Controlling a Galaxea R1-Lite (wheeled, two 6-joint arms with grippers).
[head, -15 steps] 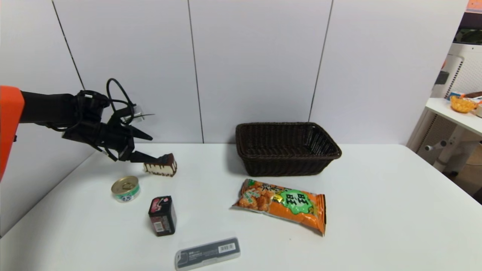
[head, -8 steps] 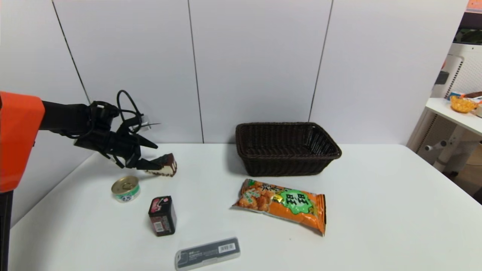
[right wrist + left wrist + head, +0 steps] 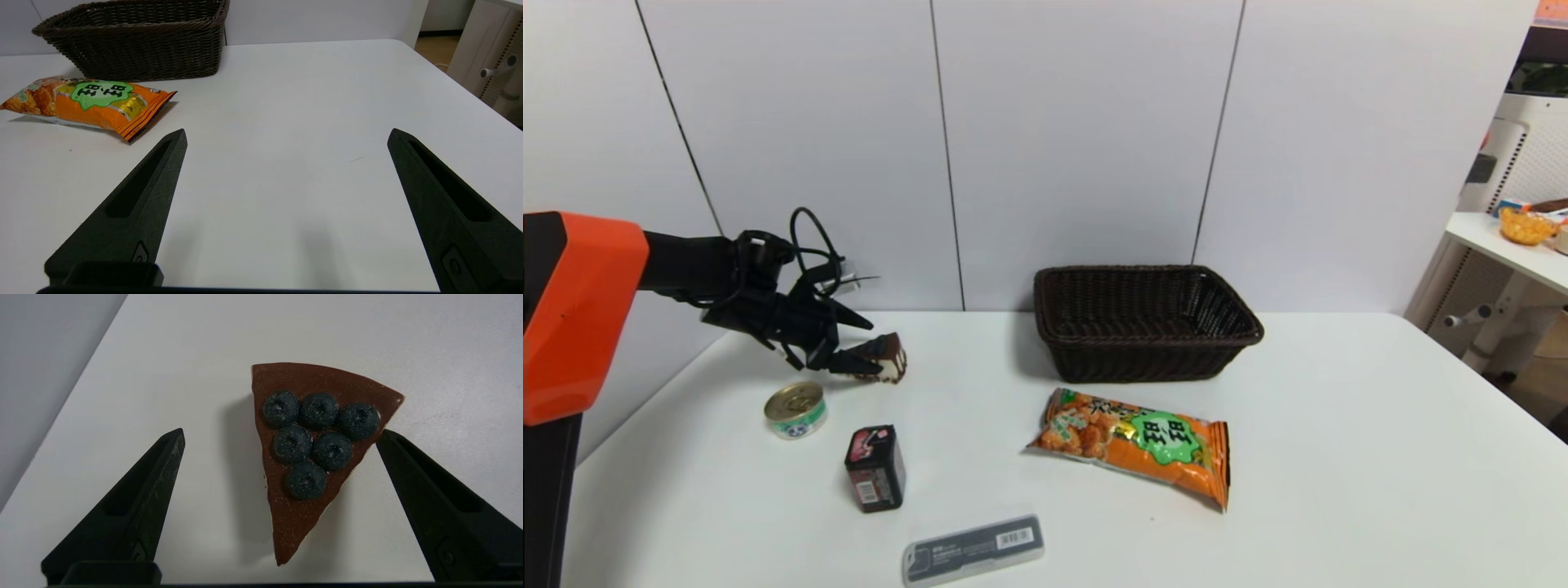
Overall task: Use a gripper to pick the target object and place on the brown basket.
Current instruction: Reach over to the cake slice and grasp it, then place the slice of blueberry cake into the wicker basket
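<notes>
The cake wedge [image 3: 888, 358] sits on the white table at the far left, chocolate on top with several dark berries in the left wrist view [image 3: 314, 445]. My left gripper [image 3: 864, 345] is open just above it, one finger on each side, not touching; it shows in its own wrist view [image 3: 280, 433] straddling the wedge. The brown wicker basket [image 3: 1145, 322] stands empty at the back centre, well to the right of the wedge, also in the right wrist view [image 3: 135, 38]. My right gripper [image 3: 286, 136] is open and empty over bare table, out of the head view.
A gold-lidded tin [image 3: 795, 409] and a small dark box with a pink label [image 3: 875, 468] lie near the wedge. An orange snack bag [image 3: 1135, 444] lies in front of the basket. A grey flat case [image 3: 973, 550] is near the front edge.
My left gripper has moved lower, down over the cake wedge, its fingers now on either side of it. The wedge has not moved.
</notes>
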